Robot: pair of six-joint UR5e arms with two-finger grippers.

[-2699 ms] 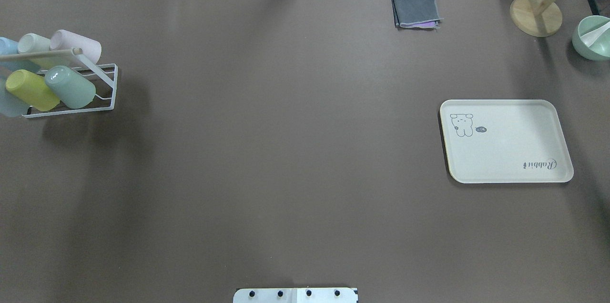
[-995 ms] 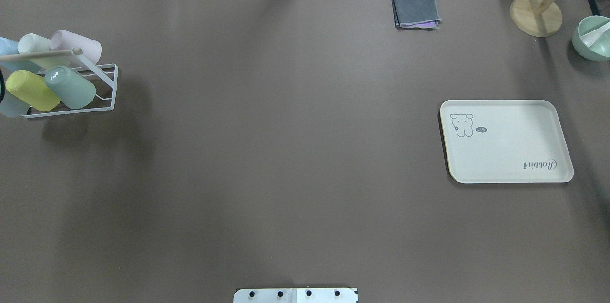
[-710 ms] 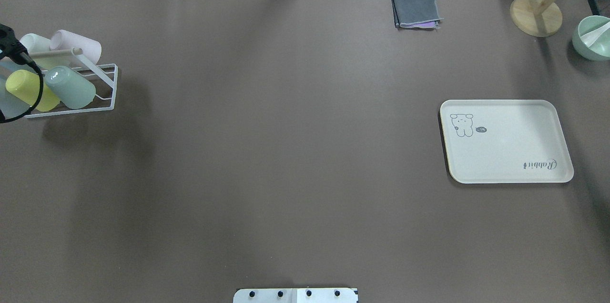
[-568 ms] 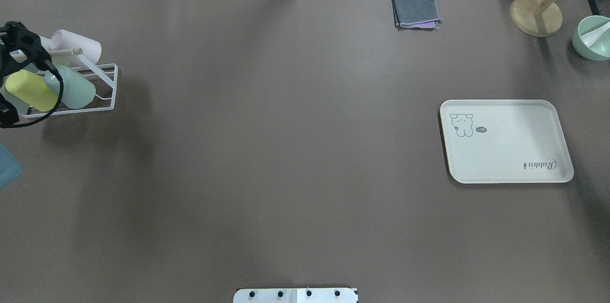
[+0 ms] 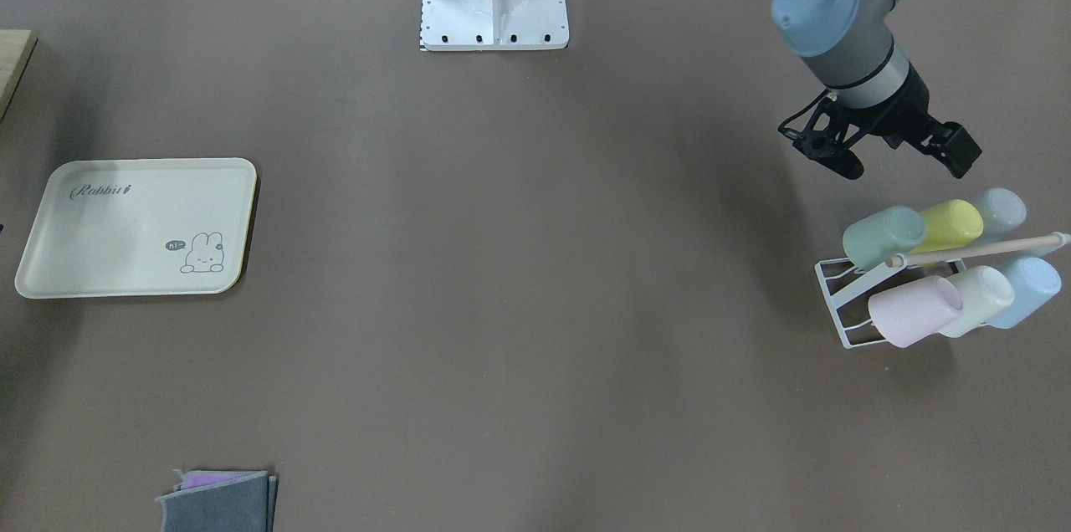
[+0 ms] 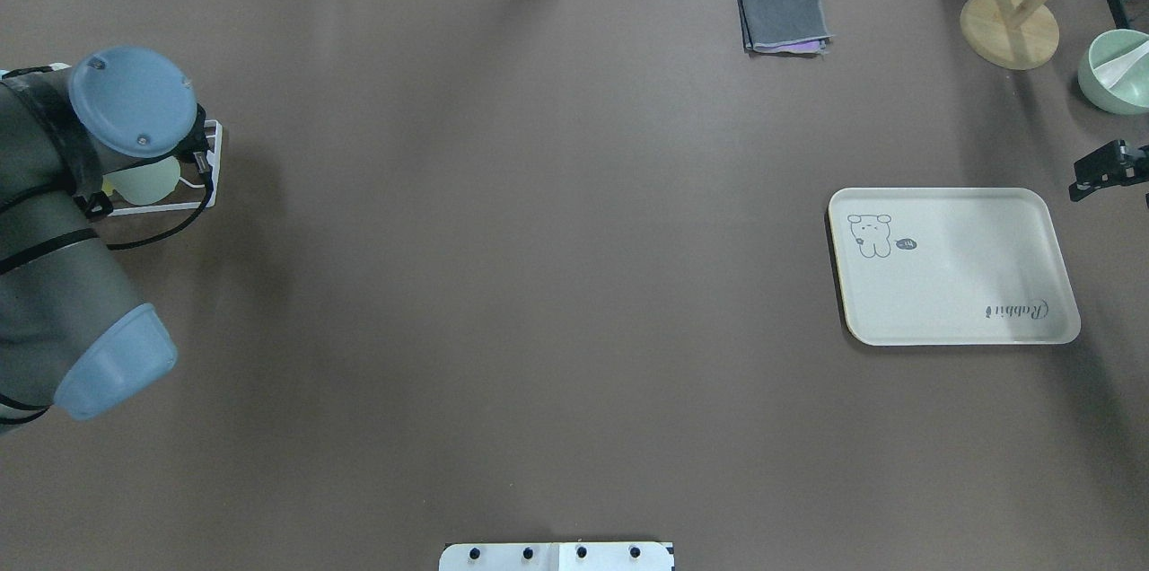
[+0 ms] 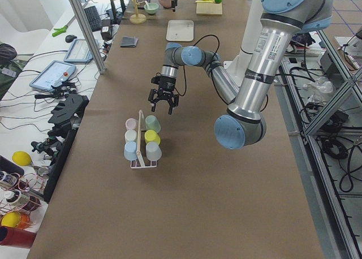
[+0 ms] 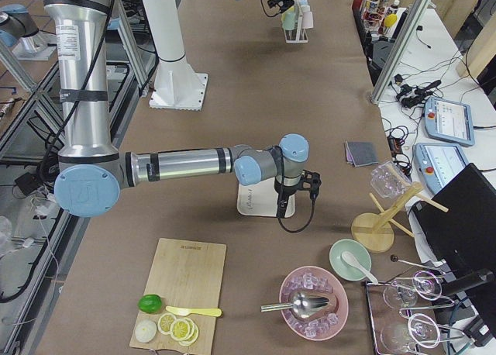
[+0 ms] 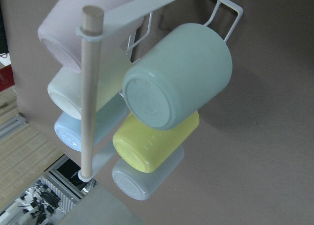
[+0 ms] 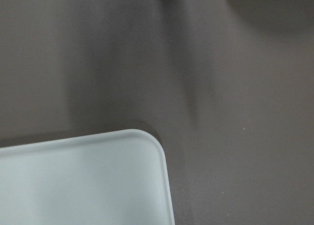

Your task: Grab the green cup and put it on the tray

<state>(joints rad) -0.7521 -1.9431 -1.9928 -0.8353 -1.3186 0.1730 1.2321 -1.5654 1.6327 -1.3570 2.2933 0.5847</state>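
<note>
Brown-covered desk (image 5: 535,381), evenly lit. The green cup (image 5: 883,235) lies tilted on a white wire rack (image 5: 837,310) at the robot's left end of the desk. Its base is raised toward the rod. It is the end cup of its row, with a yellow cup (image 5: 954,224) just beside it and a wooden rod (image 5: 979,250) running past. The tray (image 5: 125,231) lies well apart at the opposite end, the cup not yet on it. The left claw (image 5: 906,170) hangs near the rack on the robot's side, jaws spread wide, gripping nothing. The right claw (image 6: 1102,169) shows only in part beside the tray's corner; it is open. Assessment: the cup is probably light, stiff plastic, smooth and tapered, so liable to slip. Advise gripping across the wall near the base, clear of the yellow cup and rod.
</note>
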